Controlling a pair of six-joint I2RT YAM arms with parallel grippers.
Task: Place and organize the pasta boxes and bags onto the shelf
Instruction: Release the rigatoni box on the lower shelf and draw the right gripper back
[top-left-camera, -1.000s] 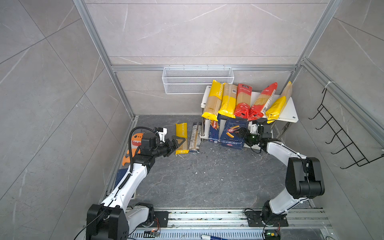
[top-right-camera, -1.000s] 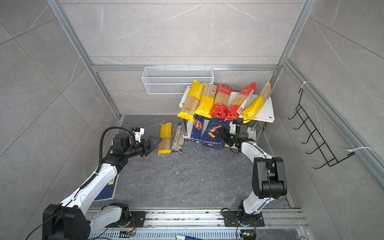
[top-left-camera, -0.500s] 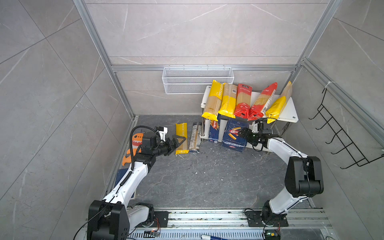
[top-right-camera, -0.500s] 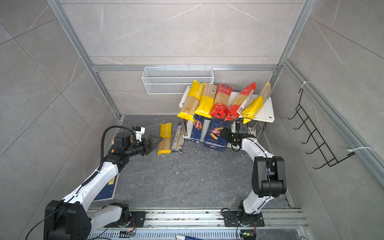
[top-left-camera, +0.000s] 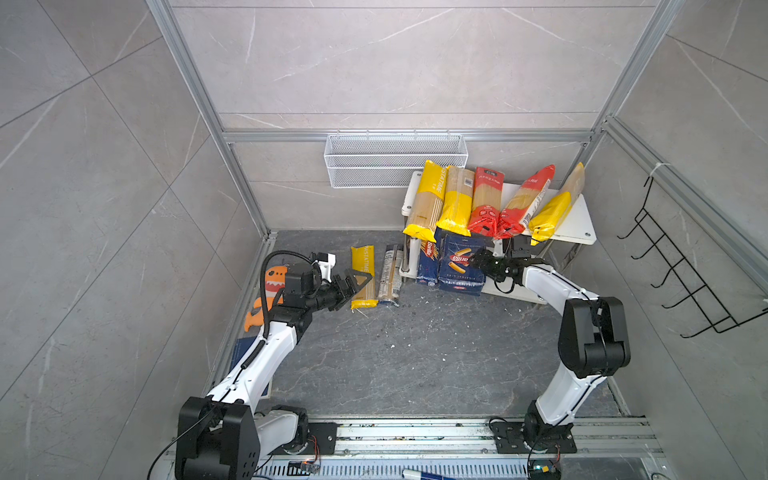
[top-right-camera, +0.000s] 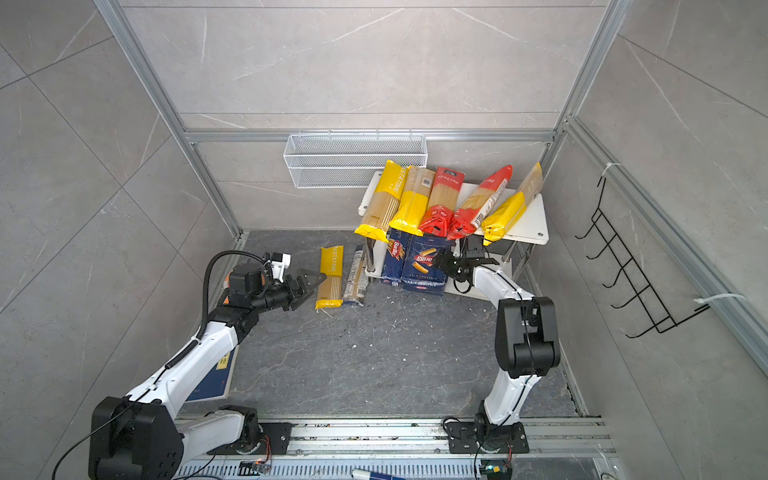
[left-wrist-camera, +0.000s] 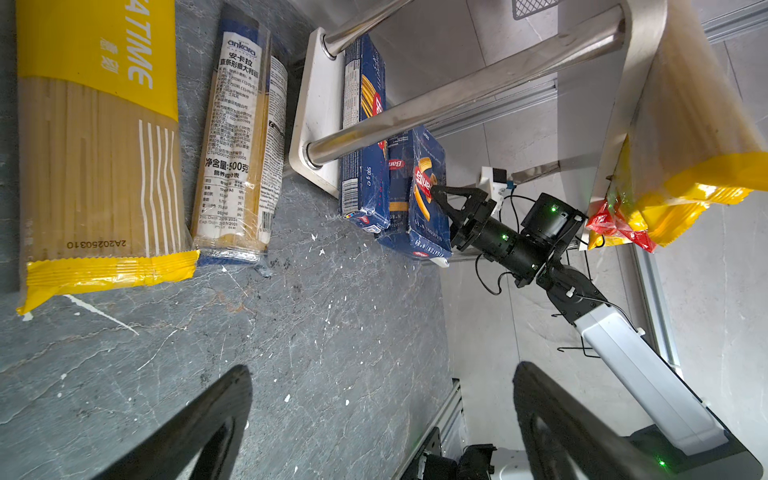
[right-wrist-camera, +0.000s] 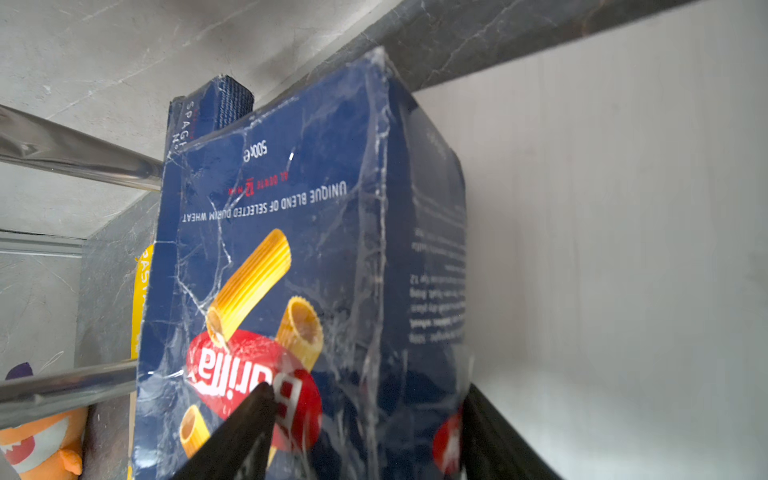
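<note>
Your right gripper (top-left-camera: 478, 259) holds its jaws apart around an upright edge of the wider dark blue cardboard carton (top-left-camera: 459, 266) printed with tube pasta. In the right wrist view one finger (right-wrist-camera: 249, 415) lies over the red oval logo and the other sits beyond the side panel. You cannot tell whether the pads press the cardboard yet.

The carton stands on the lower board of the white two-tier shelf (top-left-camera: 579, 230) with chrome legs, close against the long narrow dark blue carton (top-left-camera: 428, 259). Seat both pads flat on opposite faces, not on the corner. Squeeze gently, since the film wrap looks slippery and creased. Then square it to its neighbour, staying low under the overhanging spaghetti bags (top-left-camera: 457, 199).

Your left gripper (top-left-camera: 358, 280) hangs spread wide over the yellow-ended spaghetti bag (top-left-camera: 363, 270) on the dark stone counter (top-left-camera: 415, 353).
</note>
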